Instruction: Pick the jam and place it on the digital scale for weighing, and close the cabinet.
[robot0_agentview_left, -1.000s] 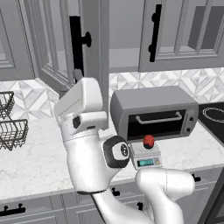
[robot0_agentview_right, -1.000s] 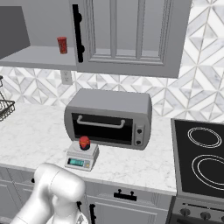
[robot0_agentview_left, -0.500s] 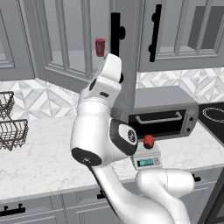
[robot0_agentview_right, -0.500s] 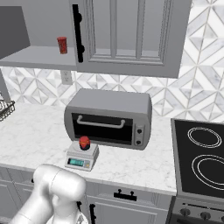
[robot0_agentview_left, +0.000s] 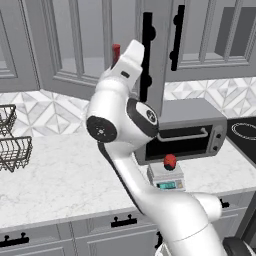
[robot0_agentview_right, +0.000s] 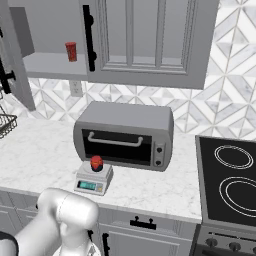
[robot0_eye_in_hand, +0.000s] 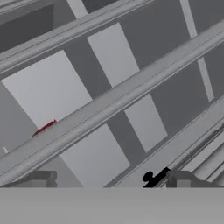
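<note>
Grey cabinet (robot0_agentview_left: 75, 45) panels fill the space just ahead of my gripper (robot0_eye_in_hand: 109, 177), jaws wide and empty; jam (robot0_agentview_right: 96, 162) sits on the digital scale (robot0_agentview_right: 92, 181) far below my hand

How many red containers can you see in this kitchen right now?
2. The jam sits on the digital scale before the toaster oven; a red can stands on the open cabinet shelf. Others may be hidden.
</note>
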